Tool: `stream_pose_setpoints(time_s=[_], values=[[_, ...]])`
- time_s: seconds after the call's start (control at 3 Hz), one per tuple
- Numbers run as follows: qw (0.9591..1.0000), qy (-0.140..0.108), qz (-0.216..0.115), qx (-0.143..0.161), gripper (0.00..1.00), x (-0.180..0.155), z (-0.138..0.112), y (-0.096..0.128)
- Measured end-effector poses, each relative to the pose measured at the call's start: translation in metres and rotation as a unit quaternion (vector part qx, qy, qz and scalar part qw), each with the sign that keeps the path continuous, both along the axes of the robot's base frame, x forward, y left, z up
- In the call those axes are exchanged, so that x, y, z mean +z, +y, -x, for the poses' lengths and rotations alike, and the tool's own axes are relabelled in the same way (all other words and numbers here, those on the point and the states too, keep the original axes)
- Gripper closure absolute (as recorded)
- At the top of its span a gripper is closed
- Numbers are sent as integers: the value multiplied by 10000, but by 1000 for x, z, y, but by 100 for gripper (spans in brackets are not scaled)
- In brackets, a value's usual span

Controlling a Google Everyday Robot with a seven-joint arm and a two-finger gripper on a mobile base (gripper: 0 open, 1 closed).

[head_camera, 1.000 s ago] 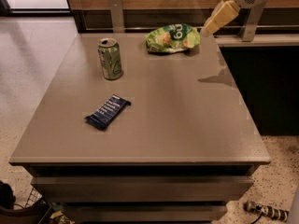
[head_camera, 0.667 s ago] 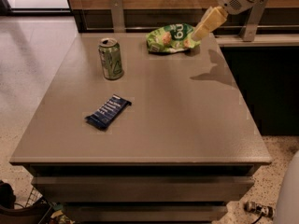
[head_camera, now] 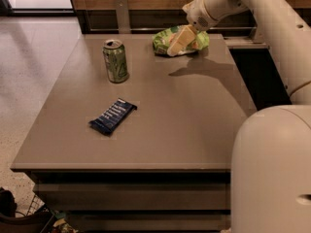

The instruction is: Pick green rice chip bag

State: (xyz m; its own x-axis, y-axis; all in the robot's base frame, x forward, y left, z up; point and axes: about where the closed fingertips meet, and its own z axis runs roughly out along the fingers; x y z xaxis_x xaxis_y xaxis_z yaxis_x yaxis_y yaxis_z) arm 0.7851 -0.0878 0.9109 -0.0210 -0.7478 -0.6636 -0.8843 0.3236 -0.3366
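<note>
The green rice chip bag (head_camera: pixel 162 39) lies at the far edge of the grey table (head_camera: pixel 184 110), right of centre. It is bright green and glossy with pale patches. My gripper (head_camera: pixel 178 43) reaches in from the upper right on the white arm (head_camera: pixel 257 13). Its cream tip lies over the middle of the bag and hides part of it. I cannot tell whether it touches the bag.
A green drink can (head_camera: pixel 115 60) stands upright at the far left of the table. A flat dark blue wrapped bar (head_camera: pixel 112 116) lies nearer the front left. A metal post (head_camera: pixel 122 12) stands behind the table. My white body (head_camera: pixel 272 169) fills the lower right.
The gripper has moved left and down, from the bag's right side to over its middle. The arm and my white body now fill more of the right side. The bag, can and bar have not moved.
</note>
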Motion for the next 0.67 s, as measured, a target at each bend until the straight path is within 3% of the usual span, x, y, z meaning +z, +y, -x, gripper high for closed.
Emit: stream_pose_setpoints(time_s=[0.33,0.67], values=[[9999,82,53,107,0,-20,-15,25],[9991,-56,413,-11,0,-30,-40,31]])
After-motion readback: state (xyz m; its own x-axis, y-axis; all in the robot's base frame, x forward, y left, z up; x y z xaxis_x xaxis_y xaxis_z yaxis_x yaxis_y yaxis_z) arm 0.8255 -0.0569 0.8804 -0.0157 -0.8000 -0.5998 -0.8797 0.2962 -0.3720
